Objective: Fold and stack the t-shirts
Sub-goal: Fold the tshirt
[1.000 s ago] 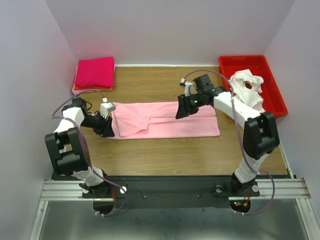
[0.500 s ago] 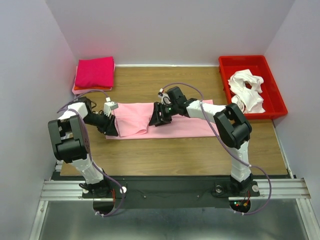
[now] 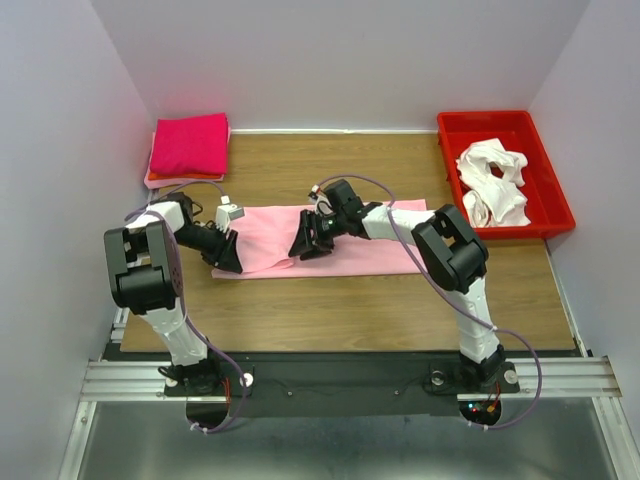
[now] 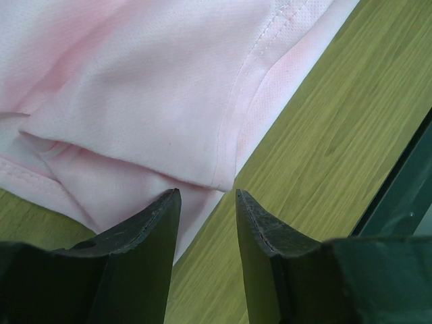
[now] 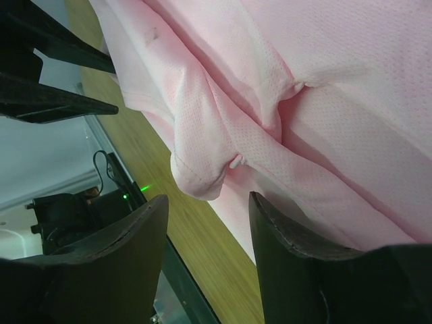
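Jaws on the left arm [image 3: 165,216] and right arm [image 3: 396,220] are spread, pinching nothing, at the light pink t-shirt [image 3: 385,252], laid partly folded on the tabletop [image 3: 300,320]. 1 folded stack [image 3: 190,145] is judged done; white t-shirts [image 3: 495,175] wait in the red tray [image 3: 490,118].

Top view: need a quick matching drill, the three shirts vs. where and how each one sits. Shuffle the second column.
Column A
1. light pink shirt
2. magenta shirt
3. white shirt

Column B
a. crumpled in the tray
b. spread flat, centre
c. folded, far-left corner

Pairs: 1-b, 2-c, 3-a
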`<state>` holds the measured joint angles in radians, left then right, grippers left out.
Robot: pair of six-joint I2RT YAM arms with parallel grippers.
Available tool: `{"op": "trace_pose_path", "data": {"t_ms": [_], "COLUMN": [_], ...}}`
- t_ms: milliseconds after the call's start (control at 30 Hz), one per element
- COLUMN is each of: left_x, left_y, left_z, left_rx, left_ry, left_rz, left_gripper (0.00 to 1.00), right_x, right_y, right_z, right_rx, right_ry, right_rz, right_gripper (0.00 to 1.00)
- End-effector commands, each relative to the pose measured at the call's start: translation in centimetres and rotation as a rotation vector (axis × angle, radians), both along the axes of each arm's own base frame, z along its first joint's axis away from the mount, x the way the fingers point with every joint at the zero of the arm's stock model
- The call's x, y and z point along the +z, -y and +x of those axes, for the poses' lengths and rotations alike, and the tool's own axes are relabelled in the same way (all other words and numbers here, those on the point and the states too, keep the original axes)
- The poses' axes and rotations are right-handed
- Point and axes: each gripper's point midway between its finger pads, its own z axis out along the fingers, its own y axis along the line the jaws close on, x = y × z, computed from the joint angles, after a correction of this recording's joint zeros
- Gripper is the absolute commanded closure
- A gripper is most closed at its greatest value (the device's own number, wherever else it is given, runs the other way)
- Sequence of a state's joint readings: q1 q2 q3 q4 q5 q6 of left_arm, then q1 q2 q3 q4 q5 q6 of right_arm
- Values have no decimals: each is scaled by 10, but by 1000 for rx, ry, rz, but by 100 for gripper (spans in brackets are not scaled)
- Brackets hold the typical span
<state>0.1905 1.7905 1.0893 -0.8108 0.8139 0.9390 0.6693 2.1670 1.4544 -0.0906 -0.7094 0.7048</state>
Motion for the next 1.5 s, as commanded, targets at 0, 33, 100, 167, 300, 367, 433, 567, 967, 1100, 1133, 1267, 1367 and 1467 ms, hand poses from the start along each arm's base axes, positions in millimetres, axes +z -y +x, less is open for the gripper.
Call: {"op": "trace_pose_path", "data": {"t_ms": [0,33,100,167,300,367,433,567,967,1100,1133,1267,1367,1467], "left_x": [8,8,6,4,1,2,2,12,61,66,67,76,77,83], "left_y": [6,7,9,10,12,13,14,16,20,22,23,24,19,10], "left_z": [6,6,6,6,7,8,8,7,51,74,78,100,117,133], "left_rx": [-16,-21,-26,-32,-29,-34,-37,-49,-35,-14,-9,10,44,118], "left_ry": [13,11,7,1,-13,-9,-12,2,93,81,80,93,112,133], "left_rz": [-6,-6,-7,-8,-13,-16,-19,-35,-120,-166,-177,-229,-245,-278], "left_gripper": [50,51,51,53,56,60,70,89,100,91,84,64,61,59], "right_x": [16,15,16,16,14,13,14,25,47,49,47,45,50,57], "right_y": [-19,-19,-22,-25,-27,-28,-28,-29,-28,-24,-23,-20,-14,-5], "right_z": [3,1,-1,-3,-3,-4,-4,-3,29,42,45,53,60,68], "right_rx": [28,32,38,42,48,54,55,61,20,-2,-6,-17,-30,-45], "right_ry": [26,20,16,11,9,1,1,20,15,-3,-7,-13,3,40], "right_rz": [70,71,76,78,81,84,86,102,159,174,173,177,182,185], "right_gripper": [44,46,47,49,54,60,63,76,83,74,68,32,25,25]}}
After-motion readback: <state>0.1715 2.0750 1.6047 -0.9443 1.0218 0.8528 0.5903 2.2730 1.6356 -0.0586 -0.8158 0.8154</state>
